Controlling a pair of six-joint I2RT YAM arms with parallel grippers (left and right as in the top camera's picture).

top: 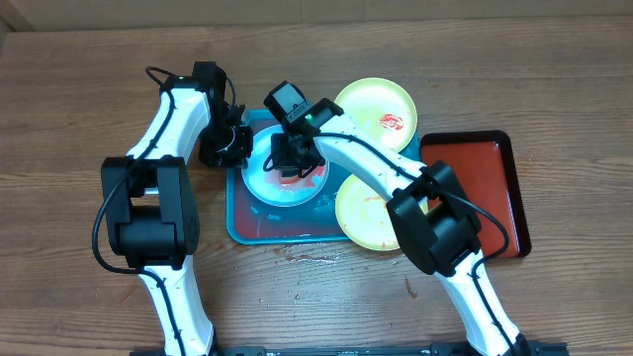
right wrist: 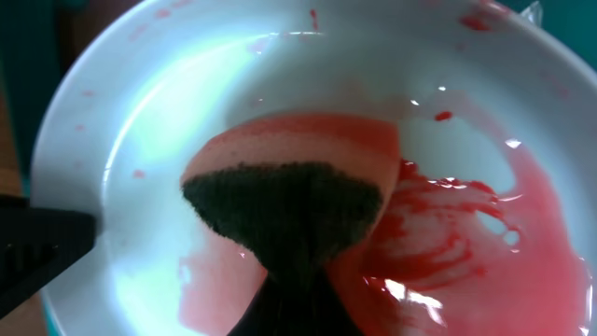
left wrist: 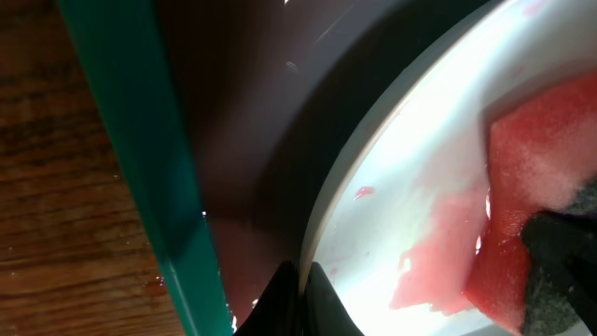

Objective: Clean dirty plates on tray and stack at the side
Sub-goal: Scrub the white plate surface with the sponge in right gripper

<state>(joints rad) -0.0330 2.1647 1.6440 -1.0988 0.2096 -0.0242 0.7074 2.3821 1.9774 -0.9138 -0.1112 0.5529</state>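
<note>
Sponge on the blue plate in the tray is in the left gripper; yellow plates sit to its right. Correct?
Not quite. The right gripper holds the sponge on the blue plate in the tray, as the right wrist view shows. The left gripper pinches that plate's rim. The yellow plates do sit to its right.

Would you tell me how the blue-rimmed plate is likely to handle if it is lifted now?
Probably slippery: red liquid films the plate. It looks thin and shallow, so likely light and stiff. The left gripper pinches only its rim, so it may tilt.
</note>
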